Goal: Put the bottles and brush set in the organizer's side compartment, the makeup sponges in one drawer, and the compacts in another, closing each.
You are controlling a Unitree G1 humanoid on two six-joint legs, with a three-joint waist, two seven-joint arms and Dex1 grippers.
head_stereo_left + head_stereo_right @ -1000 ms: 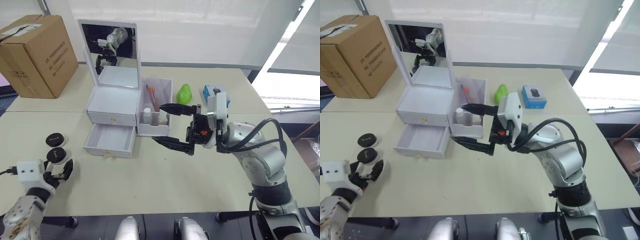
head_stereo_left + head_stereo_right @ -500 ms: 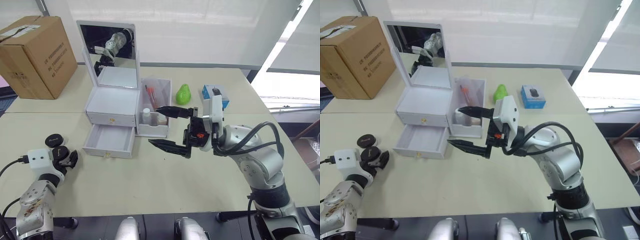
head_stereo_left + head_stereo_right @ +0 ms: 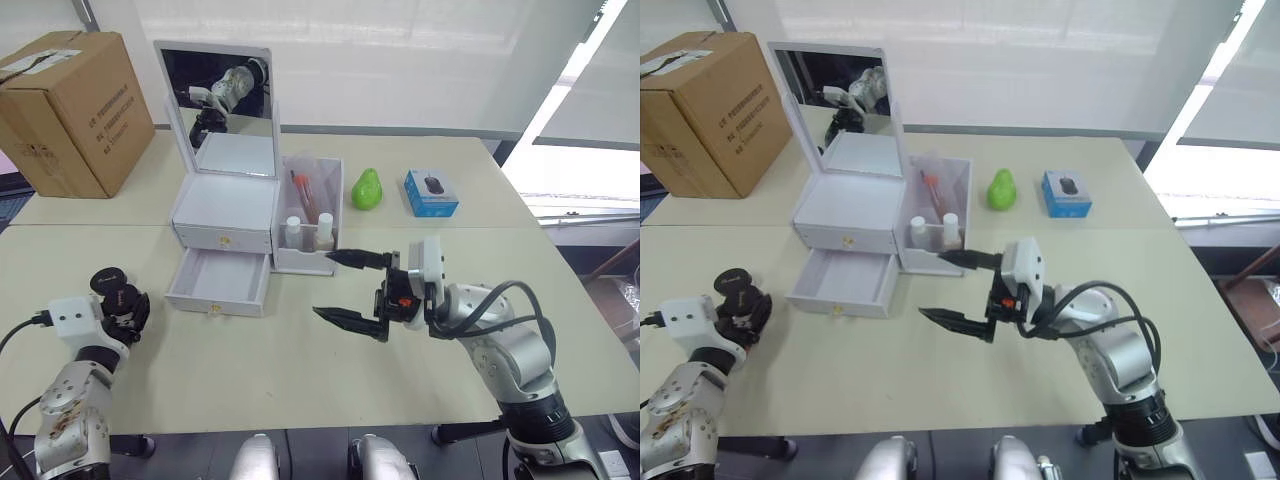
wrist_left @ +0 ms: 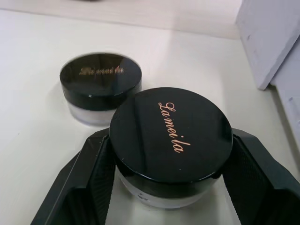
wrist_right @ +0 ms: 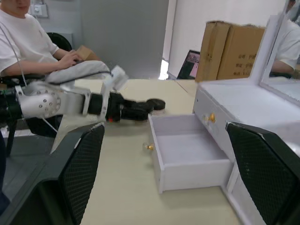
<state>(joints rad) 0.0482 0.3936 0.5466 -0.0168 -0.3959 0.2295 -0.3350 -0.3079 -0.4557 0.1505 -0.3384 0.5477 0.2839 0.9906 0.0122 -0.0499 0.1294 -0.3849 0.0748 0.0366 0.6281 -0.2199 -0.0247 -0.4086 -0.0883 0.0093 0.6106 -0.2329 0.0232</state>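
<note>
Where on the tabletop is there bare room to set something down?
Bare: the front strip between the open lower drawer and the near edge, and the right end beyond the blue box. Crowded: the side compartment, and the left edge around the compacts.

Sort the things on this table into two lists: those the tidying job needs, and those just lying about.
Needed: organizer, its open lower drawer, bottles in the side compartment, two black compacts.

Lying about: cardboard box, blue box. The green pear-shaped item may be a makeup sponge.

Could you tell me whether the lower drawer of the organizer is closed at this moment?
No, the lower drawer is pulled out from the organizer and its inside looks empty.
</note>
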